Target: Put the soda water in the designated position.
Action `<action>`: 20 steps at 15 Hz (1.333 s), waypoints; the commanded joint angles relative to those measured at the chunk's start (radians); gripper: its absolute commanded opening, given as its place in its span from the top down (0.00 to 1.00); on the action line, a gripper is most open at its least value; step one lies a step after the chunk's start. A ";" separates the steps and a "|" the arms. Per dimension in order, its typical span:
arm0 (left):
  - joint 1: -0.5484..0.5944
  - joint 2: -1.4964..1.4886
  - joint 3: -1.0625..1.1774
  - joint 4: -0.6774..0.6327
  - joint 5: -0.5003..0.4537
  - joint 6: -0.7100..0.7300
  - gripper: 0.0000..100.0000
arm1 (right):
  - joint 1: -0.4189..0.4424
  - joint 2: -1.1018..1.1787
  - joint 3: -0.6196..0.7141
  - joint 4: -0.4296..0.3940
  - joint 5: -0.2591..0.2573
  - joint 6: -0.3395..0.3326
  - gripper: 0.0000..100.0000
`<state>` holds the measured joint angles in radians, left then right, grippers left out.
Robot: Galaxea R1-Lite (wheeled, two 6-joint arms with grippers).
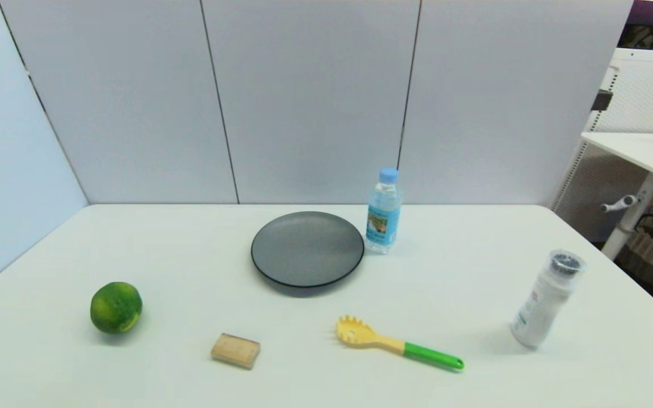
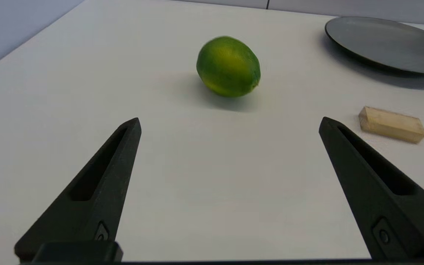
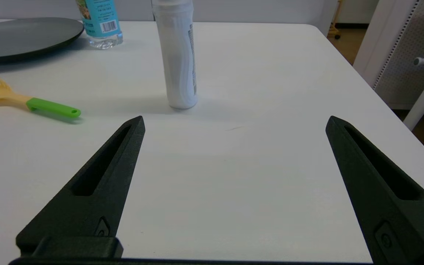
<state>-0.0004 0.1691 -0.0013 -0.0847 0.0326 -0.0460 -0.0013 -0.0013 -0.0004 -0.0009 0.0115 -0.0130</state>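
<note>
Both pincers are spread wide over the white bench (image 1: 474, 272), left pincer (image 2: 229, 123) facing the lime (image 2: 228, 66), right pincer (image 3: 235, 121) near the white shaker (image 3: 177, 55), while the soda water (image 1: 384, 211) stands upright just beside the dark-grey plate (image 1: 307, 248).

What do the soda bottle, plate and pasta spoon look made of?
Soda water: clear, likely plastic, see-through base, glossy blue label. Plate: dark grey, matte with a soft sheen; ceramic or melamine, cannot tell. Pasta spoon: yellow head, green handle, looks like moulded plastic.
</note>
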 commanded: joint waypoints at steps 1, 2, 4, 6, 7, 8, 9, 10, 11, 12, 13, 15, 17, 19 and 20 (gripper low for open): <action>-0.003 -0.169 0.000 0.085 -0.031 0.057 0.00 | 0.000 0.001 0.000 -0.001 0.001 -0.001 0.00; -0.003 -0.169 0.000 0.083 -0.036 0.069 0.00 | 0.000 0.001 0.000 -0.001 0.001 -0.001 0.00; -0.003 -0.168 0.000 0.083 -0.036 0.069 0.00 | 0.000 0.001 -0.001 -0.001 0.001 -0.001 0.00; -0.003 -0.168 0.000 0.083 -0.036 0.074 0.00 | 0.000 0.001 0.000 -0.001 0.001 -0.001 0.00; -0.003 -0.168 0.000 0.082 -0.036 0.077 0.00 | 0.000 0.001 -0.001 -0.001 0.001 -0.001 0.00; -0.003 -0.168 0.000 0.082 -0.037 0.086 0.00 | 0.000 0.001 0.000 -0.001 0.001 -0.001 0.00; -0.003 -0.168 0.000 0.082 -0.037 0.087 0.00 | 0.000 0.001 0.000 -0.001 0.001 -0.001 0.00; -0.003 -0.168 0.000 0.082 -0.037 0.087 0.00 | 0.000 0.001 -0.001 -0.001 0.001 -0.001 0.00; -0.003 -0.168 0.000 0.080 -0.037 0.094 0.00 | 0.000 0.001 0.000 -0.001 0.001 -0.001 0.00; -0.003 -0.169 0.000 0.082 -0.037 0.094 0.00 | 0.000 0.001 -0.001 -0.001 0.001 -0.001 0.00; -0.003 -0.169 0.000 0.082 -0.037 0.094 0.00 | 0.000 0.001 0.000 -0.001 0.001 -0.001 0.00; -0.003 -0.171 0.000 0.079 -0.037 0.090 0.00 | 0.000 0.001 0.000 -0.001 0.001 -0.001 0.00; -0.003 -0.171 0.000 0.074 -0.037 0.078 0.00 | 0.000 0.001 -0.001 -0.001 0.001 -0.001 0.00; -0.003 -0.171 0.001 0.072 -0.036 0.072 0.00 | 0.000 0.001 0.000 -0.001 0.001 -0.001 0.00; -0.003 -0.171 0.001 0.071 -0.036 0.069 0.00 | 0.000 0.001 0.000 -0.001 0.001 -0.001 0.00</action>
<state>-0.0032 -0.0019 -0.0009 -0.0109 -0.0036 0.0253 -0.0017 -0.0013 -0.0004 -0.0017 0.0115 -0.0130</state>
